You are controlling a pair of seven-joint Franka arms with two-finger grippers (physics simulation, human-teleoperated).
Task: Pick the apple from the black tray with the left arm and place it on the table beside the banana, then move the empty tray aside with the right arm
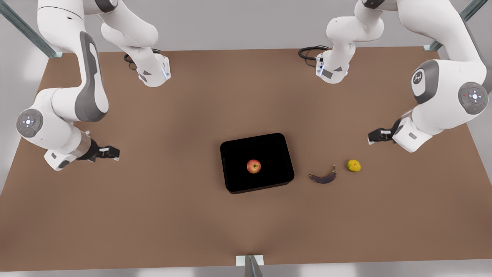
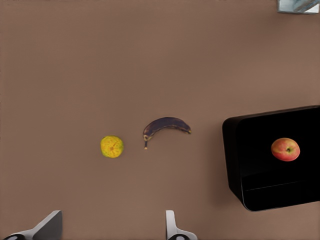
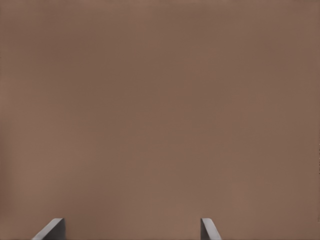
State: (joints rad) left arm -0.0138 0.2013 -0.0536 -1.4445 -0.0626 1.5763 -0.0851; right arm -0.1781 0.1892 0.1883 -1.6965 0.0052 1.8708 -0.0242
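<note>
The red apple [image 1: 253, 166] [image 2: 285, 149] lies in the middle of the glossy black tray [image 1: 234, 154] [image 2: 235, 150] at the table's [image 1: 173, 215] centre. On the front view's right of the tray lies the dark banana [image 1: 323, 177] [image 2: 166, 125]. My left gripper [image 1: 373, 137] [image 2: 111, 231] hangs open over the table at the front view's right, apart from the banana and tray. My right gripper [image 1: 114, 153] [image 3: 131, 232] hangs open over bare table at the front view's left, well away from the tray.
A lumpy yellow-green fruit [image 1: 354, 165] [image 2: 112, 146] sits just beyond the banana, between it and the left gripper. Metal frame posts [image 1: 251, 265] stand at the table's edges.
</note>
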